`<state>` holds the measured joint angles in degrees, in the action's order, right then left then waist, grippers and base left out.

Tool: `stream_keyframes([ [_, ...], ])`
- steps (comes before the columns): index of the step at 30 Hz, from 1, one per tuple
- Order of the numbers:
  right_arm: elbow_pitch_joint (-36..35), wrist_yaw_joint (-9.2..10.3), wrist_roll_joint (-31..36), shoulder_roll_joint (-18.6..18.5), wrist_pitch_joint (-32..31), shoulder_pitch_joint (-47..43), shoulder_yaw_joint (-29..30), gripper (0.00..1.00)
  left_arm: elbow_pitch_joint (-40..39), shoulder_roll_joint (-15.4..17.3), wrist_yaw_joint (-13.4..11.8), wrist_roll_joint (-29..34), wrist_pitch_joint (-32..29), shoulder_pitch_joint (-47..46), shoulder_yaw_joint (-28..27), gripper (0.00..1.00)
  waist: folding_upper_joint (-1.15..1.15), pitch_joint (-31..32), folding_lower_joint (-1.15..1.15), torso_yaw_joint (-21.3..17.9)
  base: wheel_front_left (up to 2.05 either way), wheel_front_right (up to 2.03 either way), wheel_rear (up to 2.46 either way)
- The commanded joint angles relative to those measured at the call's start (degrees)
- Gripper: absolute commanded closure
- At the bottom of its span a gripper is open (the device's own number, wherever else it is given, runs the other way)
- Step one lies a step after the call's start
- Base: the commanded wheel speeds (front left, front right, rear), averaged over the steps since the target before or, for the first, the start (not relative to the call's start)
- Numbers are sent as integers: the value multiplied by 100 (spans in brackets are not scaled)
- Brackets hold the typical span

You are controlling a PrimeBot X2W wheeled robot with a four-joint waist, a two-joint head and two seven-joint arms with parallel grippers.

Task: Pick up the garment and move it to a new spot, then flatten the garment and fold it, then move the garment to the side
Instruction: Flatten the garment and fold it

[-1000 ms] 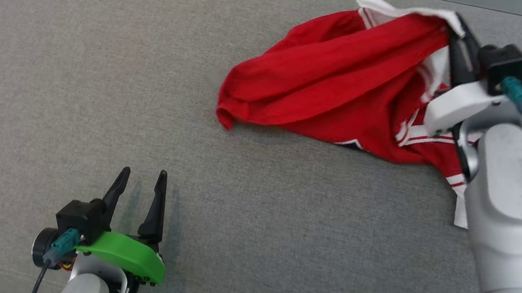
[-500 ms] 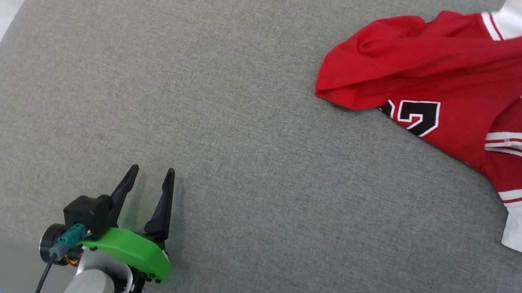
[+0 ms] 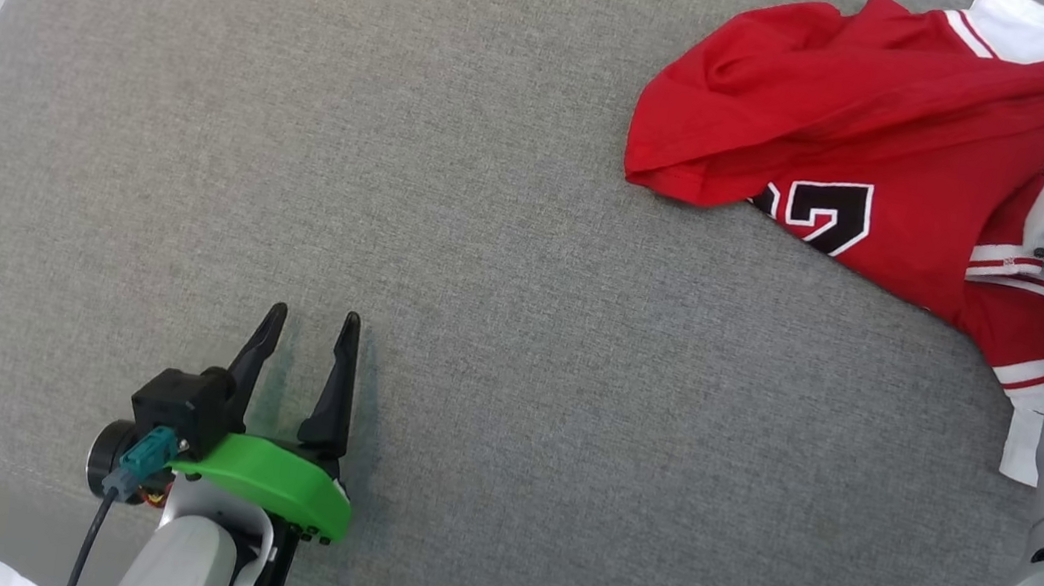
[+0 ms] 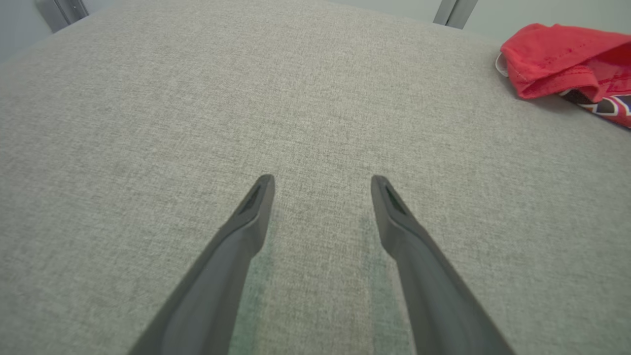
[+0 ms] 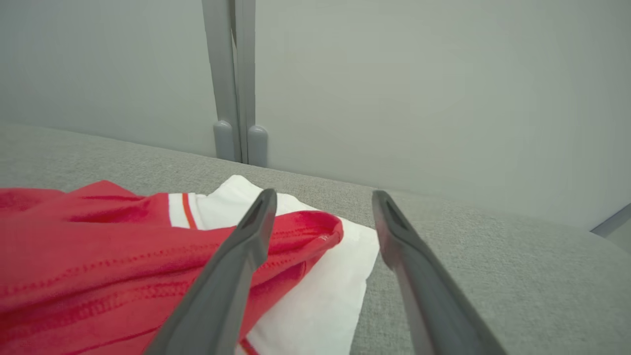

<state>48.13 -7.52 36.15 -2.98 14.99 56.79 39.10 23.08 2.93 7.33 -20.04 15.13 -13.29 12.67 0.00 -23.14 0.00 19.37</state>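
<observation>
**Red jersey lying far right, both sets of fingers spread and gripping nothing**

Red and white, the garment (image 3: 867,127) is lying crumpled on the far right part of the grey padded surface (image 3: 490,228). A black numeral (image 3: 830,213) outlined in white is showing on its near side, and a white, red-striped edge is trailing toward the near right. The right fingers (image 5: 236,246) are hovering over the garment's far right corner, spread apart with nothing between them. The left one of the pair is crossing above the red hem, and white fabric is showing below the gap. The left fingers (image 3: 334,379) are sitting low over bare grey fabric at the near left, also spread wide and grasping nothing. They are pointing away from the robot, and the garment is lying well apart from them, far and to the right.
</observation>
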Motion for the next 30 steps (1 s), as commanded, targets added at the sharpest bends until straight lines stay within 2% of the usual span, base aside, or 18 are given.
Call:
stream_keyframes([
  [1,124,7,-73,-3,22,79,-17,0,-26,46,27,1,-1,-120,22,0,0,-100,0,19,0,0,0],
  [9,733,7,-108,-9,-121,363,488,0,-23,85,24,-83,-1,-226,106,0,0,-324,0,78,0,0,0],
  [10,772,7,-67,-4,-135,380,549,7,-17,83,24,-96,-1,-236,111,0,0,-335,0,86,0,0,0],
  [11,801,7,-44,-3,-129,390,597,51,-13,82,24,-95,-1,-239,112,0,0,-340,0,89,0,0,0],
  [13,858,7,8,-1,-109,401,687,100,-5,81,24,-97,-1,-240,106,0,0,-334,0,87,0,0,0],
  [18,926,7,62,-5,-25,489,801,100,11,77,24,-71,-1,-239,91,0,0,-244,0,43,0,0,0],
  [23,948,7,-128,-6,22,760,488,100,35,83,24,-43,-1,-216,84,0,0,-127,0,-24,0,0,0],
  [25,902,7,-490,0,23,874,63,100,44,80,24,-39,-1,-203,90,0,0,-58,0,-45,0,0,0],
  [27,882,7,-1079,3,21,959,-634,100,58,76,24,-30,-1,-166,96,0,0,42,0,-74,0,0,0],
  [30,643,7,-2540,1,23,884,-2248,100,88,78,23,22,-1,-66,97,0,0,279,0,-130,0,0,0],
])
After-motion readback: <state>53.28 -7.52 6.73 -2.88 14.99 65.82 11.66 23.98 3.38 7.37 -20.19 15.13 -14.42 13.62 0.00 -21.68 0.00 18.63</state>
